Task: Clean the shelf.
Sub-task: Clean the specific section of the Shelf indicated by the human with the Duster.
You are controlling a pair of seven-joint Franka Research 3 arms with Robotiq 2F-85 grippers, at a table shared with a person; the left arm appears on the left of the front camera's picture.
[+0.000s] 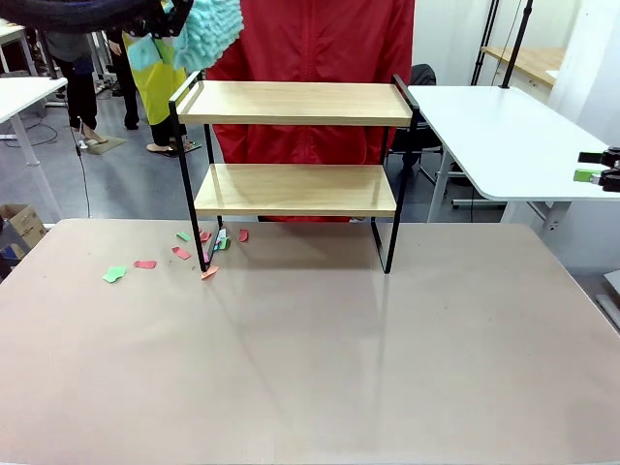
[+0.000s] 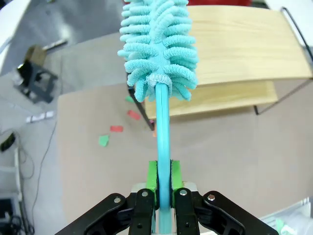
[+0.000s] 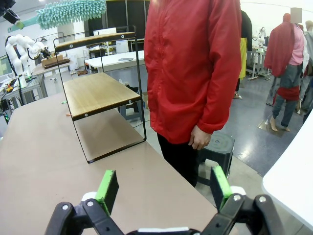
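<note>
The shelf [image 1: 298, 103] stands on the far half of the table, two light wooden boards on a thin black frame. My left gripper [image 2: 164, 185] is shut on the handle of a turquoise fluffy duster [image 2: 159, 44]. The duster [image 1: 208, 27] hangs in the air above and left of the shelf's top-left corner, apart from the top board [image 2: 244, 44]. Both boards look bare. My right gripper [image 3: 164, 188] stands open with nothing between its fingers, off the table's right side [image 1: 593, 167], facing the shelf [image 3: 98, 93] end-on.
Small red and green paper scraps [image 1: 145, 263] lie on the brown table [image 1: 310, 368] around the shelf's left foot. A person in a red jacket [image 3: 195, 73] stands right behind the shelf. A white table [image 1: 504, 136] sits at the far right.
</note>
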